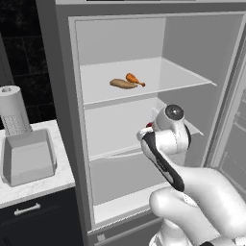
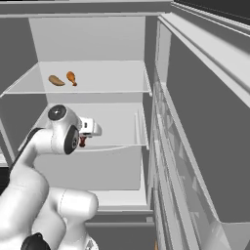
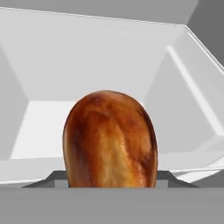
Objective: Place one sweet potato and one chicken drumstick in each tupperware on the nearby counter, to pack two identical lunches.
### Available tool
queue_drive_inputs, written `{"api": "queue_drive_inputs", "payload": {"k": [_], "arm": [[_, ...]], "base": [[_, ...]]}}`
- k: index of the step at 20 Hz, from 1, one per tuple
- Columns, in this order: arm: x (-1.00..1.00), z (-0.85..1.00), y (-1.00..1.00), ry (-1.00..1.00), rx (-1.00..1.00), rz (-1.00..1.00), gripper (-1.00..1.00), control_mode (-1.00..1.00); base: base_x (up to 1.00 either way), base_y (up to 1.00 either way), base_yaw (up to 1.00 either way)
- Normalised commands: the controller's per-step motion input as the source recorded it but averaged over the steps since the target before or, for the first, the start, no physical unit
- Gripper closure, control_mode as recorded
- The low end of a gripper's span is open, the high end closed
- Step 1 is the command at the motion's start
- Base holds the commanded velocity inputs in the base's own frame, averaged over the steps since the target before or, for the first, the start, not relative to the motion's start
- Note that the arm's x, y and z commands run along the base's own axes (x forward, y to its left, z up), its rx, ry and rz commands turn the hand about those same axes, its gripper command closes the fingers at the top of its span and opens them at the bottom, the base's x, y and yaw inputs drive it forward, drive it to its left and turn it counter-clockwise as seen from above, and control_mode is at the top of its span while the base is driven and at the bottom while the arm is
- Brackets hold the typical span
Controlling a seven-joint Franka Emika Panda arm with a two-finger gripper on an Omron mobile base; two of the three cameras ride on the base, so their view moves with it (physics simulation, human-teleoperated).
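Hand view: hand (image 3: 109, 186) clamped on one chicken drumstick (image 3: 109, 140); upper shelf (image 1: 173, 77), two foods.

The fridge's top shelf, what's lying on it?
A sweet potato and a chicken drumstick lie side by side on the top shelf; the shelf below is partly covered by the arm.

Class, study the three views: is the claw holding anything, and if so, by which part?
A chicken drumstick, gripped at its fat, meaty end inside the fridge. The fingertips are hidden behind it, so the exact contact cannot be told.
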Motion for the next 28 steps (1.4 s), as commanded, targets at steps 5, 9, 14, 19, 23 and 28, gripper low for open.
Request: {"api": "queue_drive_inputs", "payload": {"k": [5, 9, 14, 19, 23, 28], "arm": [[-1.00, 0.77, -0.10, 0.00, 0.00, 0.00, 1.00, -1.00], [-1.00, 0.69, -0.06, 0.00, 0.00, 0.00, 1.00, -1.00], [-1.00, 0.13, 0.00, 0.00, 0.00, -0.04, 1.00, -1.00], [-0.20, 0.00, 0.00, 0.00, 0.00, -0.01, 1.00, 1.00], [0.00, 0.00, 0.00, 0.00, 0.00, 0.00, 1.00, 1.00], [0.00, 0.00, 0.00, 0.00, 0.00, 0.00, 1.00, 1.00]], "base": [[0.00, 0.00, 0.00], [0.00, 0.00, 0.00], [0.00, 0.00, 0.00], [-0.80, 0.09, -0.01], [-1.00, 0.70, 0.00], [-0.56, 1.00, 0.00]]}}
